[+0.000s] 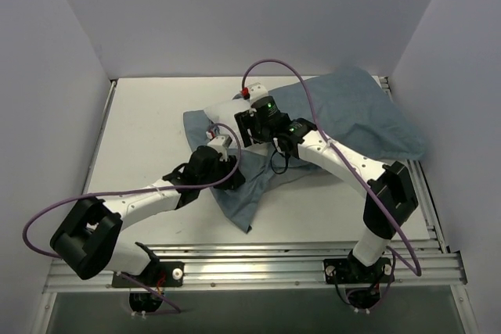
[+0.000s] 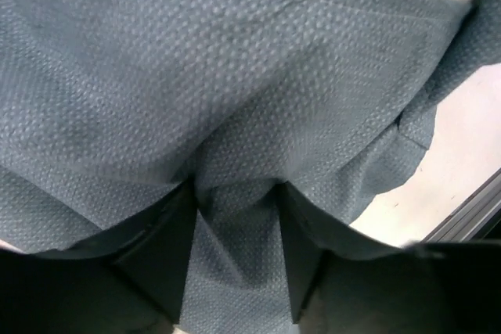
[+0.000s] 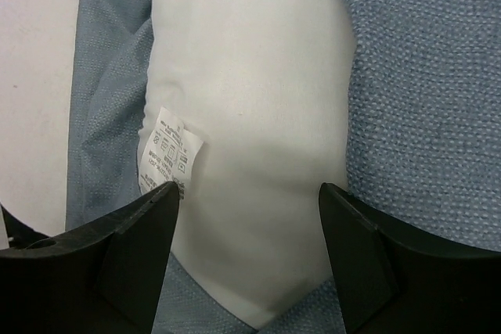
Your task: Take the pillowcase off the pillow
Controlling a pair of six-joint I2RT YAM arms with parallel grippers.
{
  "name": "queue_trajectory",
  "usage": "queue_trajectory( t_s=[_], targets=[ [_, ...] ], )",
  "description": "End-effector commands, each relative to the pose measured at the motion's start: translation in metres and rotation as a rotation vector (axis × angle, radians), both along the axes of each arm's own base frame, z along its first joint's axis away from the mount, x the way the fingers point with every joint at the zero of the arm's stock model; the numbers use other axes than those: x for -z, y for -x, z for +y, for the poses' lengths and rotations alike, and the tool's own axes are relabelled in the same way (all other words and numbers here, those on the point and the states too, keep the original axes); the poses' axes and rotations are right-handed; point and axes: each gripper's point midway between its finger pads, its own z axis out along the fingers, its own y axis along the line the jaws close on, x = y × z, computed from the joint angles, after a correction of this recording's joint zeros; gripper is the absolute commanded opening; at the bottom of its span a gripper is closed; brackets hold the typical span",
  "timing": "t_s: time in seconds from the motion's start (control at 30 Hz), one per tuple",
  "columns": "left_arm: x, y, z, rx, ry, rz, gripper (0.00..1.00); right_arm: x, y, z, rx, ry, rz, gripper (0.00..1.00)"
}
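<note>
Left fingers (image 2: 156, 260) are closing on a raised fold of the pillowcase (image 2: 235, 76). Right fingers (image 3: 133, 248) stand wide apart over the pillow (image 3: 250, 115), whose white end pokes out of the pillowcase mid-surface (image 1: 141, 131).

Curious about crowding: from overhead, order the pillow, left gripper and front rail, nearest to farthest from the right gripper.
1. pillow, directly under the right gripper.
2. left gripper, just to its near-left.
3. front rail, at the near edge.
</note>
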Motion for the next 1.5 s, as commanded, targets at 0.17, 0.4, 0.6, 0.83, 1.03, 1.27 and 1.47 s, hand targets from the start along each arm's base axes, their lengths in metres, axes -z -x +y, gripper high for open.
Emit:
queue_trajectory(
  t_s=[0.17,0.4,0.6,0.83,1.03,1.27,1.47],
  targets=[
    [-0.009,0.02,-0.009,0.032,0.046,0.023,0.13,-0.009,-0.013,-0.001,0.024,-0.013,-0.027,0.72],
    [-0.01,0.052,0.005,0.026,0.056,0.117,0.1,-0.028,-0.027,0.014,0.021,-0.029,-0.063,0.73],
    [-0.007,0.053,0.008,0.014,0.047,0.125,0.1,-0.013,-0.036,0.032,0.045,0.04,-0.074,0.8],
    [-0.004,0.053,0.011,0.002,0.035,0.133,0.1,0.024,-0.024,0.046,-0.02,0.144,0.029,0.91],
    [-0.005,0.054,0.01,0.007,0.047,0.123,0.1,0.069,-0.016,0.036,-0.052,0.29,0.141,0.91],
    [-0.01,0.054,0.011,0.014,0.042,0.11,0.05,0.098,-0.041,0.003,0.078,0.392,0.14,0.21],
    [-0.014,0.059,0.015,0.03,0.02,0.12,0.02,0.065,-0.077,-0.003,0.198,0.261,0.054,0.0]
  ],
)
